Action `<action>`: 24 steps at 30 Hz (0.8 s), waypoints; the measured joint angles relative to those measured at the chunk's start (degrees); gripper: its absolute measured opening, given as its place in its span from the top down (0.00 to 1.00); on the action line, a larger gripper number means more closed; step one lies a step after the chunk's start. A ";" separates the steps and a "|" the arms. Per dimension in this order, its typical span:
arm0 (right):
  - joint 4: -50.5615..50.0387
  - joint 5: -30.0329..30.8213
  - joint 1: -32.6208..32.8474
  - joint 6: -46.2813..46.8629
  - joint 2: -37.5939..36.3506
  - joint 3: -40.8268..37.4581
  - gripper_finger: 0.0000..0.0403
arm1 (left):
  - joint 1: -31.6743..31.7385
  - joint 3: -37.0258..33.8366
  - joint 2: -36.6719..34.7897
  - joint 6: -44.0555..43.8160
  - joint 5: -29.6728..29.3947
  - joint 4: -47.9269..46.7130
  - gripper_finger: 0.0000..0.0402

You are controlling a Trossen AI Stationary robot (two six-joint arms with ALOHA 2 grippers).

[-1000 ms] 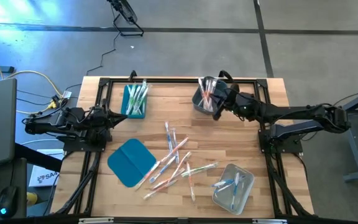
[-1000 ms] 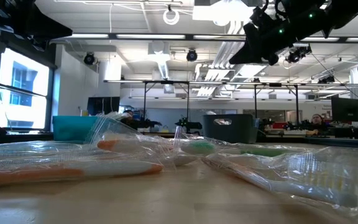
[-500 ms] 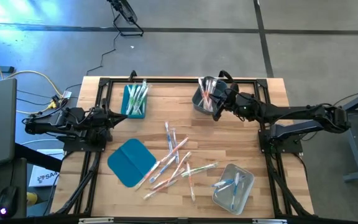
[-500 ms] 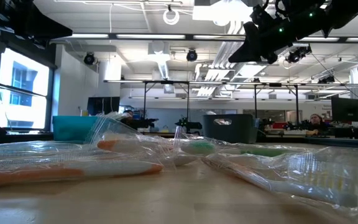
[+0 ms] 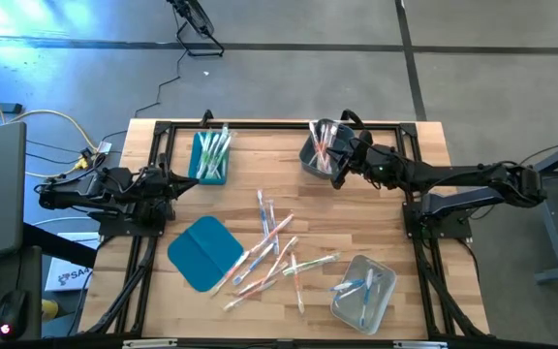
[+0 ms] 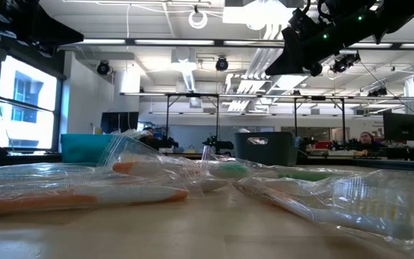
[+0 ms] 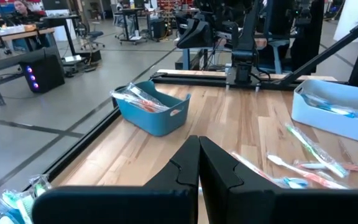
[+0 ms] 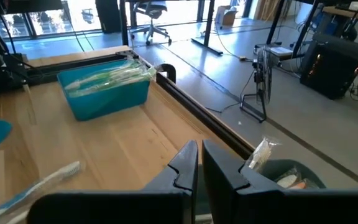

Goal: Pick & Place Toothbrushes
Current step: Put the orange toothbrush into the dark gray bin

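Hovering at the grey bin (image 5: 318, 155) at 1 o'clock on the table (image 5: 395, 223), the right gripper (image 5: 338, 167) is seen with fingers pressed together, nothing clamped.
Loose toothbrushes (image 5: 274, 247) are scattered at the table's centre toward 6 o'clock; more are held in the teal bin (image 5: 209, 157) at 11 o'clock, the grey bin, and the clear bin (image 5: 364, 291) at 5 o'clock. The left gripper (image 5: 184, 180) is parked at 9 o'clock — fingers together, empty — near the teal lid (image 5: 201, 252).

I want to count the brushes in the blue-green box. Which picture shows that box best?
The high view: it looks straight down into the teal bin and its toothbrushes. The right wrist view shows its side and the green brushes on top, the left wrist view none of it, the low view just a far teal wall.
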 joint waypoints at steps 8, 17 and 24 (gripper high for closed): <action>0.00 -3.02 0.02 -0.02 0.00 -0.01 0.96 | 0.00 0.00 -0.01 0.00 0.02 -0.04 1.00; 0.04 -6.65 0.02 0.02 0.00 0.01 0.96 | 0.01 0.00 0.00 0.00 0.09 -0.57 1.00; 0.20 -7.75 0.02 0.04 0.00 0.01 0.96 | 0.01 0.00 0.01 0.00 0.13 -0.50 1.00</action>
